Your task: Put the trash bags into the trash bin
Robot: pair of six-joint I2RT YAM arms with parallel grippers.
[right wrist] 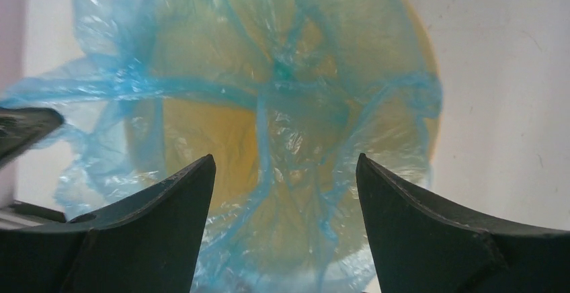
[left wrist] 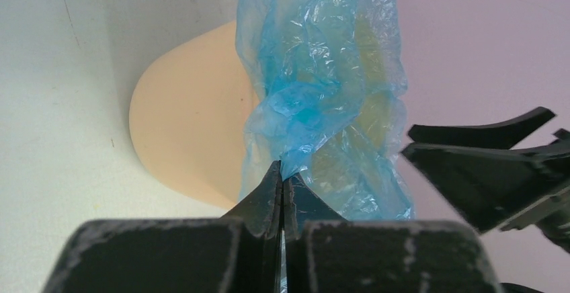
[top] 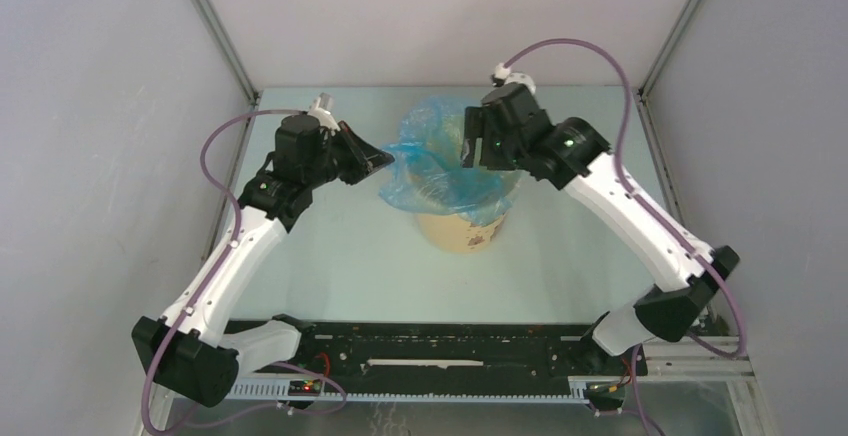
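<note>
The light-blue trash bag is draped over and into the pale tan trash bin at the table's middle. My left gripper is shut on the bag's left edge, just left of the bin's rim. In the left wrist view the film runs up from the closed left gripper, with the bin behind it. My right gripper is open and empty, hovering over the bin's mouth. In the right wrist view the right gripper stands wide apart above the bag lining the bin.
The table is walled by grey panels at the left, right and back. A black rail runs along the near edge between the arm bases. My right gripper's fingers show at the right of the left wrist view.
</note>
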